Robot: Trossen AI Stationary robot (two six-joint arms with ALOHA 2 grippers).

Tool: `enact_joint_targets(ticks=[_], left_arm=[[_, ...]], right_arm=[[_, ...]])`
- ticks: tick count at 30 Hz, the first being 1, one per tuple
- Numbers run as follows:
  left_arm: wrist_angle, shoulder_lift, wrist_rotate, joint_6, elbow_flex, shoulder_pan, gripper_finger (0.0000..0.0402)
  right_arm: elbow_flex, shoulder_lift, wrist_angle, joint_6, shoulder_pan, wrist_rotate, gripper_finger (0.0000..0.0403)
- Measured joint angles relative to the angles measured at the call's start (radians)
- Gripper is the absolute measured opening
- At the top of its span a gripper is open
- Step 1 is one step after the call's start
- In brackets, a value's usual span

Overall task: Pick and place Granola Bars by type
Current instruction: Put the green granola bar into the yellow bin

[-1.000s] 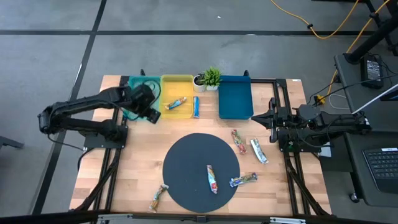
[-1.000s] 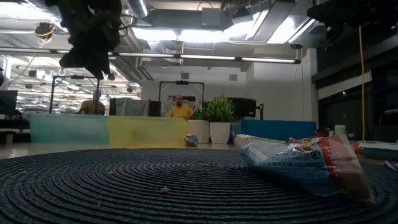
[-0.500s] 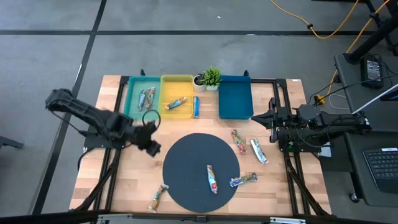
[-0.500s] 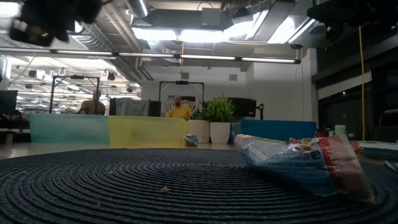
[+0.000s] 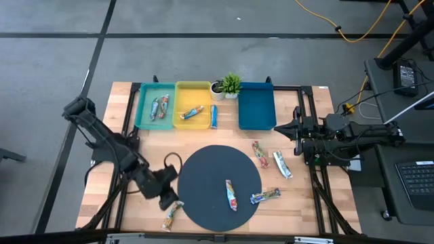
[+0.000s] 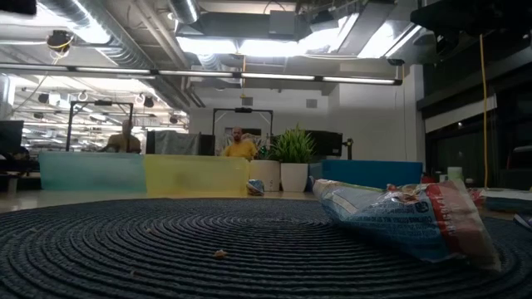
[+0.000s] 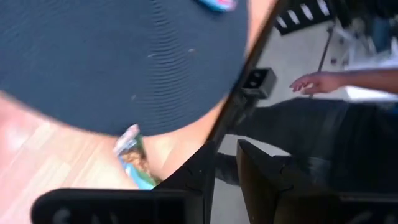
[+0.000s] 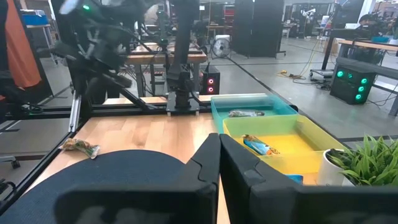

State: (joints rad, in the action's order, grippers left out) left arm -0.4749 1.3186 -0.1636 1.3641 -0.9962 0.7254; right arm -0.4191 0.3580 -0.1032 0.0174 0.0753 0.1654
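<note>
Since a second ago the left arm has swung away from the bins at the far edge of the table, crossed the left side, and now reaches to the near-left corner, where the left gripper (image 5: 167,199) hangs still high, near a loose bar (image 5: 172,215) lying on the bare wood beside the round dark mat (image 5: 203,169). Its fingers (image 7: 261,177) look nearly pressed together with only a thin gap between them, and they hold nothing; the bar sits ahead of them, untouched. By my reading this is the approach to the next pick. Sorting is partly done: two bars (image 5: 159,106) lie in the teal bin (image 5: 141,108) and one bar (image 5: 192,112) in the yellow bin (image 5: 191,87), while the blue bin (image 5: 256,102) holds none. A blue-wrapped bar (image 5: 213,116) lies on the wood between the yellow and blue bins. Left to sort are that one, the corner bar, one on the mat (image 5: 232,195), one at the mat's right edge (image 5: 265,196), and two on the wood to the right (image 5: 259,154) (image 5: 282,164). The right gripper (image 5: 290,129) waits at the table's right edge with its fingers closed together and empty. A small potted plant (image 5: 230,84) stands between the bins.
</note>
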Motion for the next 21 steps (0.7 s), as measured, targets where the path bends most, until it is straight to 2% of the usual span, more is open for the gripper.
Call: enact_joint_targets(ticks=[5, 13, 16, 21], left_arm=[[-0.004, 0.055, -0.053, -0.091, -0.077, 0.071, 0.0058], [-0.016, 0.107, -0.032, 0.062, -0.067, 0.184, 0.0064], [-0.026, 0.131, -0.026, 0.115, -0.057, 0.212, 0.0079], [-0.020, 0.186, -0.012, 0.108, -0.058, 0.232, 0.0127]], right_arm=[[0.000, 0.000, 0.000, 0.000, 0.000, 0.000, 0.0013], [0.000, 0.000, 0.000, 0.000, 0.000, 0.000, 0.0013], [0.000, 0.000, 0.000, 0.000, 0.000, 0.000, 0.0013], [0.000, 0.000, 0.000, 0.000, 0.000, 0.000, 0.0013]])
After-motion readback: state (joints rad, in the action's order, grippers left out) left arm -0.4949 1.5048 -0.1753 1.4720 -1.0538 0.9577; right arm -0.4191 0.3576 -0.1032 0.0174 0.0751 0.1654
